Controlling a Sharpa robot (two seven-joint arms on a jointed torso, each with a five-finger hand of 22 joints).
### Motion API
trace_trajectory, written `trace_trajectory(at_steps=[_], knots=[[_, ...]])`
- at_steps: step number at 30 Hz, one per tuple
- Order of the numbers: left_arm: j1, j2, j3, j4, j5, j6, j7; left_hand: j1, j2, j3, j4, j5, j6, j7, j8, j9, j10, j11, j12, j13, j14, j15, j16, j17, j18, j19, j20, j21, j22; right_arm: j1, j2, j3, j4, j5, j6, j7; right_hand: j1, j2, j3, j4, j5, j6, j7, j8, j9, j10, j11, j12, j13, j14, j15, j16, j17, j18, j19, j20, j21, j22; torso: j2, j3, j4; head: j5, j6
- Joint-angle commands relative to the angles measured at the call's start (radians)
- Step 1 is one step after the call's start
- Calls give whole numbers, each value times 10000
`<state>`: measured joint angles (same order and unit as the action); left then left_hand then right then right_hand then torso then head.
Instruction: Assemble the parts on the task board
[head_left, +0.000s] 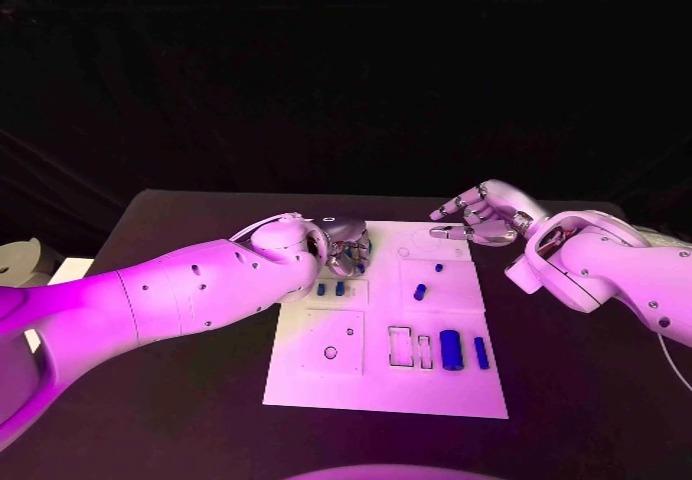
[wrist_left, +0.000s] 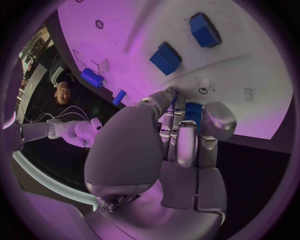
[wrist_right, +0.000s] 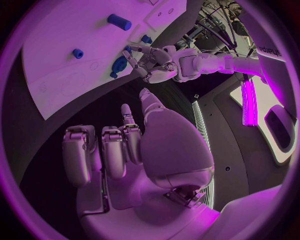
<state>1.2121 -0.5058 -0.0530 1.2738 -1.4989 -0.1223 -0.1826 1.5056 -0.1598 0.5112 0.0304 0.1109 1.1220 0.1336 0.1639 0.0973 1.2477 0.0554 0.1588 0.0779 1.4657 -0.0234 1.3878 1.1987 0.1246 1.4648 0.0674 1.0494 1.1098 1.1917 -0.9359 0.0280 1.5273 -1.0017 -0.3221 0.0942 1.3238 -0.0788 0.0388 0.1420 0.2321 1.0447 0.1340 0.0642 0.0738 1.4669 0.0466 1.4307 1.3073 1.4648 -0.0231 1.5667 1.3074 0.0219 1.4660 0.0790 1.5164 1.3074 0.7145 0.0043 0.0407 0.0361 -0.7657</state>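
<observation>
The white task board (head_left: 378, 385) lies in the middle of the black table. My left hand (head_left: 340, 246) hovers over the board's far left corner, fingers curled round a blue part (wrist_left: 192, 110) that sits between finger and thumb; the right wrist view shows this blue part (wrist_right: 119, 64) at the left hand's (wrist_right: 154, 62) fingertips. My right hand (head_left: 483, 216) floats above the far right corner, fingers apart and holding nothing. Two small blue parts (head_left: 330, 289) stand near the left hand. A blue peg (head_left: 420, 292) stands mid-board, and a large blue cylinder (head_left: 451, 350) lies on the right.
A narrow blue bar (head_left: 480, 352) lies beside the large cylinder, with two outlined slots (head_left: 411, 347) to its left. A small round hole (head_left: 330, 352) marks the near left panel. Bare black table (head_left: 577, 400) surrounds the board.
</observation>
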Motion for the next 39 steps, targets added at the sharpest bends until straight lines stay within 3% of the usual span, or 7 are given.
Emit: trace_trajectory(at_steps=[1, 6, 12, 16, 25, 39], knots=[[8, -138, 48, 218, 134, -417, 161, -188, -13, 121, -68, 49, 89, -9, -85, -9, 84, 22, -115, 18, 416, -51, 53, -1, -205, 239, -40, 73, 35, -7, 10, 0, -3, -34, 106, 99, -89, 46, -48, 10, 61, 61, -17, 33, 11, 485, 8, -24, 1992, 1037, -4, -23, 2546, 53, 439, 41, -38, 1496, -14, 7, 11, 5, 20], [15, -454, 171, 545, 299, -527, 143, -239, -25, 164, -101, 45, 93, -5, -117, -15, 85, 32, -166, 18, 412, -47, 55, -16, -211, 237, -35, 106, 70, -7, 9, 0, -7, -32, 105, 100, -89, 46, -48, 10, 61, 61, -17, 33, 11, 485, 8, -24, 1992, 1037, -4, -23, 2546, 53, 439, 41, -38, 1496, -13, 5, 14, 19, 46], [73, -1127, 383, 1153, 584, -620, 55, -291, -43, 193, -134, 41, 115, -4, -138, -15, 108, 32, -203, 23, 412, -47, 68, -6, -218, 238, -31, 149, 113, -7, -8, 0, -9, -24, 99, 100, -89, 46, -48, 10, 61, 61, -17, 33, 11, 485, 8, -24, 1992, 1037, -4, -23, 2546, 53, 439, 41, -38, 1496, -6, 8, 15, 51, 84], [139, -1507, 449, 1439, 757, -456, -69, -366, -70, 202, -159, 31, 149, -11, -155, -14, 146, 27, -239, 31, 408, -49, 72, -20, -221, 236, -30, 175, 143, -7, -6, 0, -20, -21, 100, 99, -89, 46, -48, 10, 61, 61, -17, 33, 11, 485, 8, -24, 1992, 1037, -4, -23, 2546, 53, 439, 41, -38, 1496, 1, 5, 19, 69, 103], [151, -1766, 458, 1401, 1062, -53, -140, -558, -103, 175, -158, 14, 190, -28, -201, -13, 196, 14, -320, 43, 400, -54, 78, -47, -224, 227, -27, 213, 192, -7, 2, 0, -26, -19, 97, 104, -89, 46, -48, 10, 61, 61, -17, 33, 11, 485, 8, -24, 1992, 1037, -4, -23, 2546, 53, 439, 41, -38, 1496, 16, -18, 7, 88, 105], [17, -1554, 343, 1078, 1112, 115, -101, -653, -109, 142, -156, 6, 217, -36, -222, -11, 231, 6, -359, 53, 395, -59, 80, -63, -222, 219, -26, 215, 202, -13, 25, 0, -40, -18, 110, 115, -86, 79, -54, 18, 81, 76, -21, 37, 14, 481, 4, -37, 1986, 1037, -7, -25, 2543, 54, 438, 39, -41, 1492, 16, -4, -8, 98, 49]])
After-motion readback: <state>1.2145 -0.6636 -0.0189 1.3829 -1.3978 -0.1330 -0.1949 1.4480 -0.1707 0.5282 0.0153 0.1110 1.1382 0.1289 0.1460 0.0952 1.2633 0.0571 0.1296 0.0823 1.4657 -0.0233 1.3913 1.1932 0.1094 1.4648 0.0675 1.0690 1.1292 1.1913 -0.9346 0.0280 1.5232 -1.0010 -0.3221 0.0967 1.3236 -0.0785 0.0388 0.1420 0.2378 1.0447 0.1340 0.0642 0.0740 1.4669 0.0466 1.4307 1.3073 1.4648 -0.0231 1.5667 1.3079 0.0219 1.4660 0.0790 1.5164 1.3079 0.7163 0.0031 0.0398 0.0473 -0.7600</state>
